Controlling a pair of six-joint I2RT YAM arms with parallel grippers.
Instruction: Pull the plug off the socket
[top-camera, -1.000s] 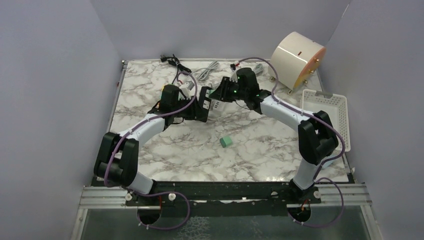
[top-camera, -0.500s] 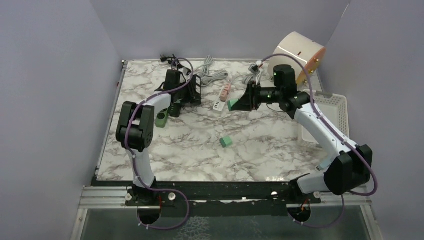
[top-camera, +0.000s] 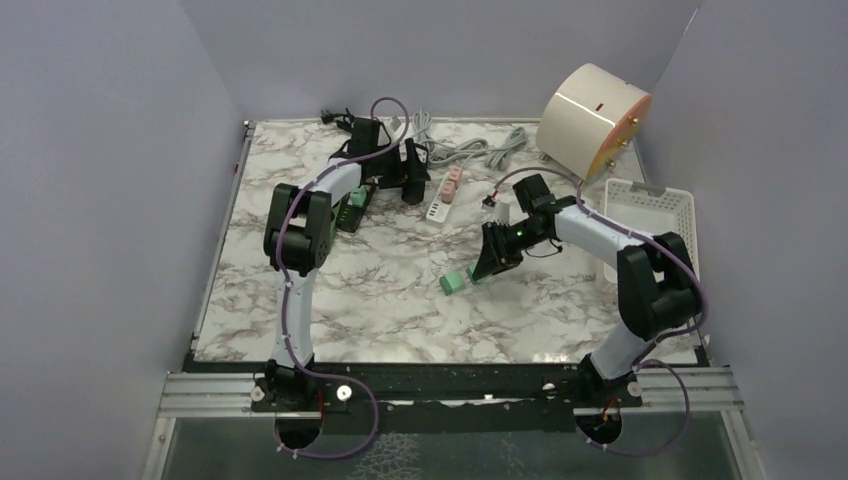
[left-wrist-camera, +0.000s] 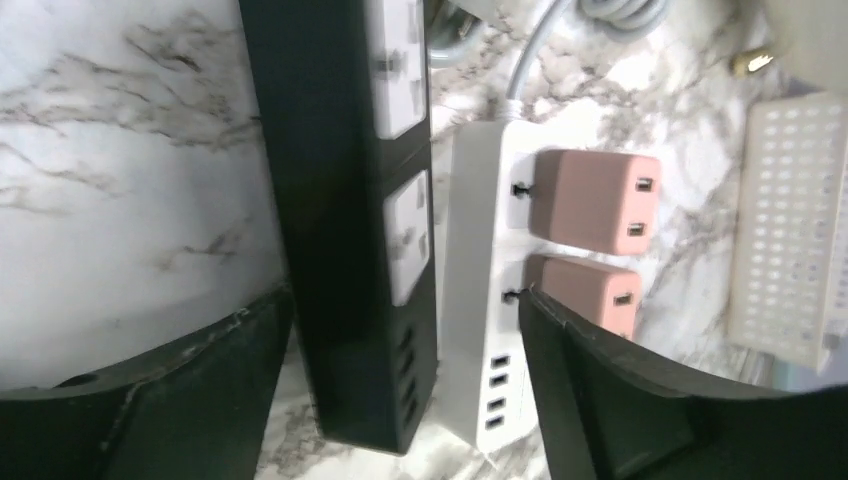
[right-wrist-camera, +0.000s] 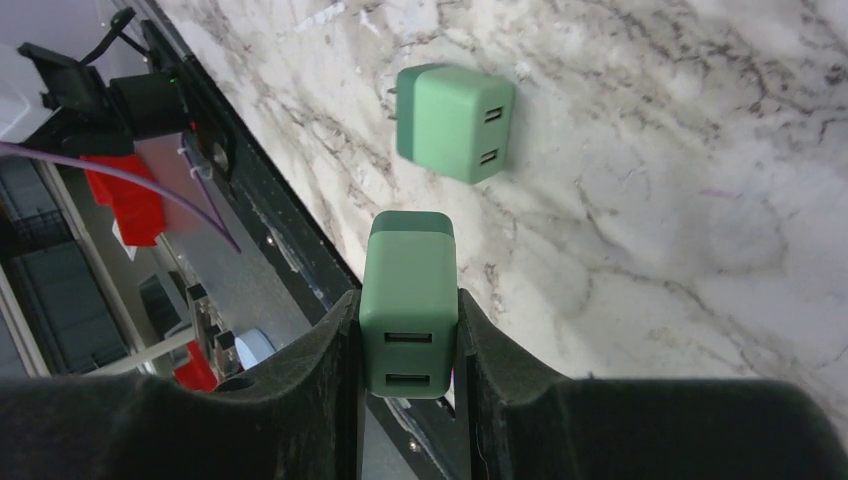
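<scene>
My right gripper is shut on a green plug with two USB ports, held just above the marble table. A second green plug lies loose on the table just beyond it, also seen in the top view as the green plug beside the right gripper. At the back, my left gripper is open, its jaws standing either side of the ends of a black socket strip and a white socket strip. Two pink plugs sit in the white strip.
A white basket stands at the right edge and a beige drum at the back right. Grey cables and a black cable lie along the back. A green block rests beside the left arm.
The left gripper has opened and moved toward the back, to the strips. The right arm has carried the green plug forward and down, close to the loose green plug.
</scene>
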